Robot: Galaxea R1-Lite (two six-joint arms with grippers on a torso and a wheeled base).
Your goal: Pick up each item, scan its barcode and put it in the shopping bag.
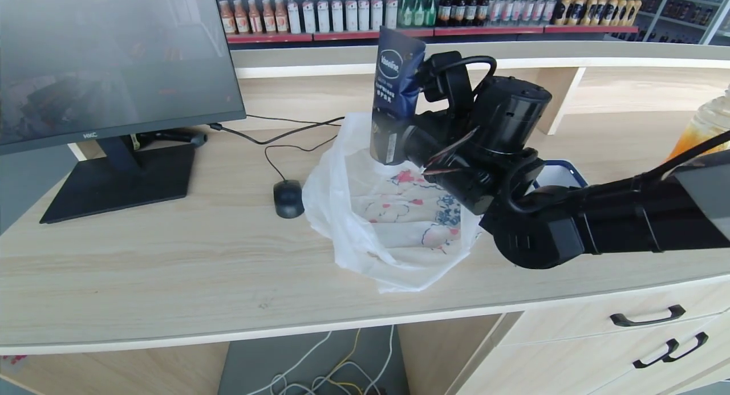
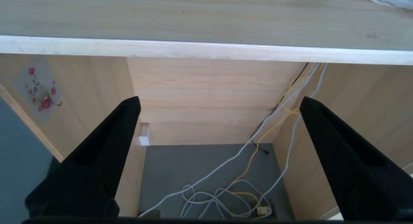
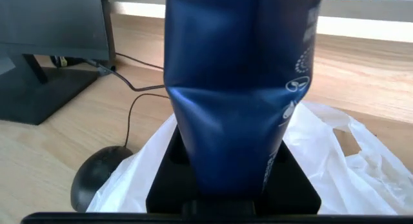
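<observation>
In the head view, the right pincer [image 1: 413, 135] is clamped on a dark blue pouch [image 1: 393, 98], gripping its lower half from the side. The pouch stands upright in the air over the far part of the white shopping bag [image 1: 365, 224], which lies open and crumpled on the wooden tabletop [image 1: 171, 258]. Whether the pouch's lower end touches the bag's rim cannot be told. A black mouse [image 1: 288, 198] sits just beside the bag on the robot's left, with its cable trailing back toward a monitor [image 1: 108, 58] at the far left. A blue-rimmed tray [image 1: 567, 175] shows partly behind the right arm, and a bottle of amber liquid [image 1: 707, 127] stands at the right edge. Rows of bottles line a red shelf [image 1: 399, 33] in the background.

In the left wrist view, the left pincer [image 2: 219, 104] is spread wide with nothing between its fingers. It hangs in front of the tabletop's front edge, above the top surface, facing the recess underneath where white and yellow cables [image 2: 245, 179] lie on the floor.

In the right wrist view, the pouch rises straight up out of the pincer, with the bag spread out beneath it, the mouse to one side and the monitor's base beyond.
</observation>
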